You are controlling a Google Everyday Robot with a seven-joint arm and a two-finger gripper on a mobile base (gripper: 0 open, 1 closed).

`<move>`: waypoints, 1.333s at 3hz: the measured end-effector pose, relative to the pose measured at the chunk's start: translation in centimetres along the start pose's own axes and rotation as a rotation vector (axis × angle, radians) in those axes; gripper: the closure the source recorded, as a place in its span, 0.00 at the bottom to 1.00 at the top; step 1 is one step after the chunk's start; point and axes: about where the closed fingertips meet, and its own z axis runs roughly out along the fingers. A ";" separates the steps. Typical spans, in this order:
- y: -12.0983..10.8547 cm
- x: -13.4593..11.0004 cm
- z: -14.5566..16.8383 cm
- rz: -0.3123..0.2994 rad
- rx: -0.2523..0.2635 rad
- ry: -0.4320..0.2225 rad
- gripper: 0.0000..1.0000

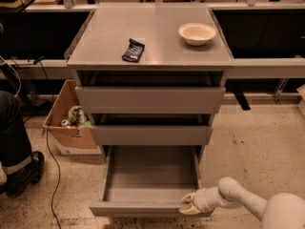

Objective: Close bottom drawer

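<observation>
The bottom drawer (143,207) of the grey cabinet is pulled far out, showing its long empty grey tray (151,173). Its slim flat front sits at the bottom of the camera view. My gripper (189,204) reaches in from the lower right on a white arm (238,199). Its yellowish fingertips (188,210) rest against the right end of the drawer front. The two drawers above stand slightly open.
A white bowl (197,33) and a dark packet (133,50) lie on the cabinet top (152,56). A cardboard box (66,123) with rubbish stands on the floor at the left, beside a person's leg and shoe (16,166) and a cable (52,161).
</observation>
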 end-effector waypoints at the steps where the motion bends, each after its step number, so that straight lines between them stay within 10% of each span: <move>1: -0.9 -0.9 0.6 -0.024 0.005 -0.005 1.00; 3: -1.4 -1.2 0.6 -0.037 0.010 -0.010 1.00; 4: -2.1 -1.6 0.6 -0.056 0.017 -0.016 0.83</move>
